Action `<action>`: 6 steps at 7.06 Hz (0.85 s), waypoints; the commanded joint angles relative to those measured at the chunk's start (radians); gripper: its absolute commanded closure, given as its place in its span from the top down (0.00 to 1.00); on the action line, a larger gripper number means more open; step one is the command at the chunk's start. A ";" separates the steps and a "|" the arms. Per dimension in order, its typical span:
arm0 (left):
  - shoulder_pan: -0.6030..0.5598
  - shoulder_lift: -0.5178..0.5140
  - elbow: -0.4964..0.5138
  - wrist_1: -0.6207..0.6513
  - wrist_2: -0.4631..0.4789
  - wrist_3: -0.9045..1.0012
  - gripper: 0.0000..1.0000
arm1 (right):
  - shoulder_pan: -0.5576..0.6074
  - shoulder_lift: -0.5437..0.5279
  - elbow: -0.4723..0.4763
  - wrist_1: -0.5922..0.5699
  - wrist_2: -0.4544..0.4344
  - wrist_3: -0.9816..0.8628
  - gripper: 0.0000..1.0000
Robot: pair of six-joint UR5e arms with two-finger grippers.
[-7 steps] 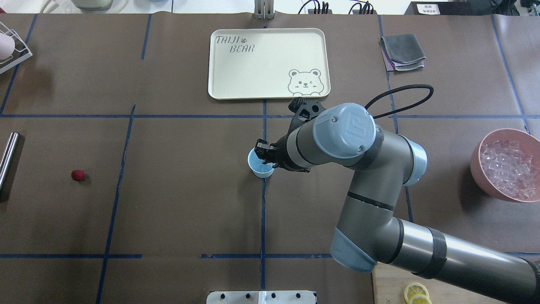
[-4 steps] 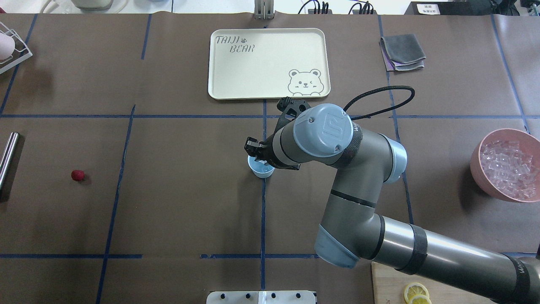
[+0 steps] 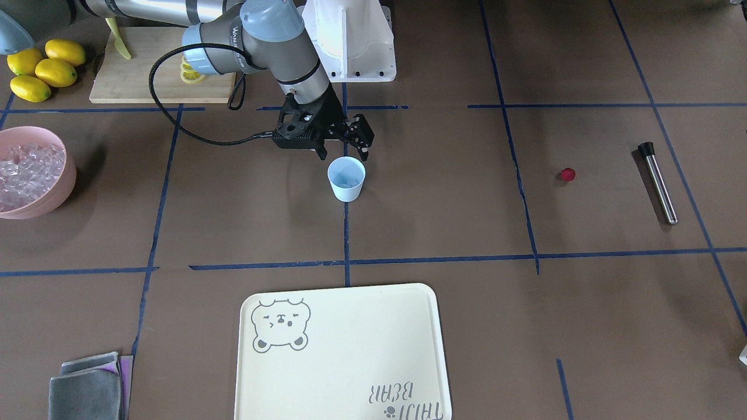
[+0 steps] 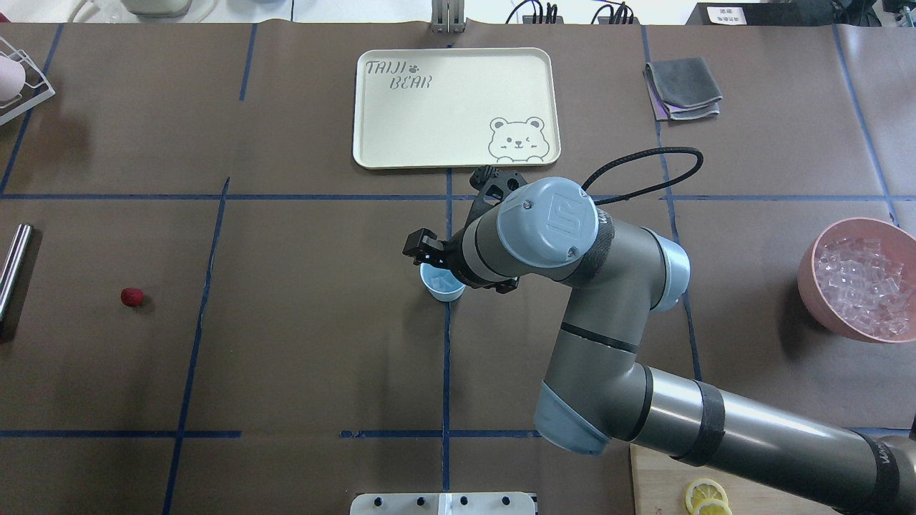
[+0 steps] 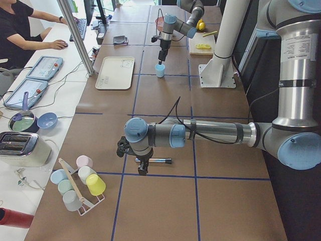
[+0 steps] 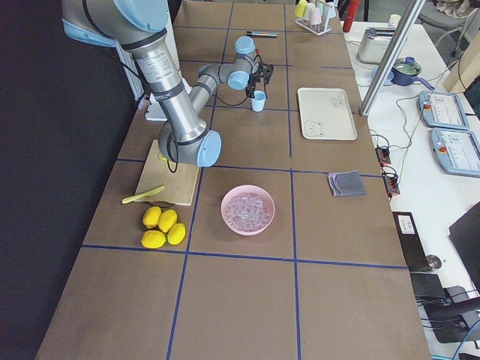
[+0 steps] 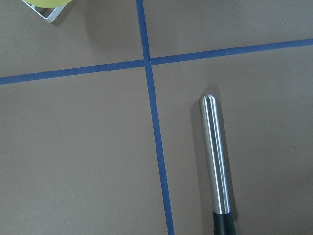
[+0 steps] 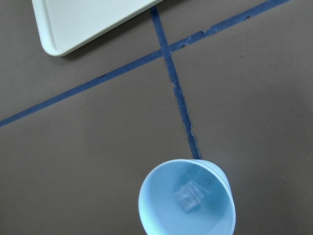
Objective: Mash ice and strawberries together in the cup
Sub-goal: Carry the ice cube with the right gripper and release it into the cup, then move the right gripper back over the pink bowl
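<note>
The pale blue cup [image 3: 346, 181] stands at the table's middle and also shows in the overhead view [image 4: 445, 286]. The right wrist view shows one clear ice cube [image 8: 190, 196] inside the cup [image 8: 156, 215]. My right gripper [image 3: 343, 150] is open and empty, just above the cup on the robot's side. More ice [image 4: 862, 282] fills a pink bowl [image 4: 812, 282] at the right. The strawberry [image 4: 132, 297] lies alone far left. My left gripper [image 5: 142, 166] hovers over a steel muddler [image 7: 213, 156]; I cannot tell whether it is open or shut.
A cream bear tray [image 4: 454, 107] lies beyond the cup, with folded grey cloths [image 4: 683, 89] to its right. A cutting board with lemon slices [image 3: 157, 76] and whole lemons [image 3: 44, 67] sit near the robot's right. A cup rack [image 5: 80, 183] stands at the left end.
My right gripper has moved slightly toward the overhead view's left and opened, still partly covering the cup. The cup and strawberry have not moved.
</note>
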 commanded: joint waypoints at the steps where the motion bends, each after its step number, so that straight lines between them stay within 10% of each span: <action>1: 0.001 0.000 0.002 0.000 0.000 0.000 1.00 | 0.042 -0.106 0.129 -0.006 0.020 -0.004 0.99; 4: 0.001 0.000 0.009 0.000 0.002 0.002 1.00 | 0.352 -0.531 0.301 0.004 0.398 -0.328 1.00; 6: 0.001 0.000 0.009 0.002 0.002 0.000 1.00 | 0.534 -0.764 0.292 0.024 0.464 -0.770 1.00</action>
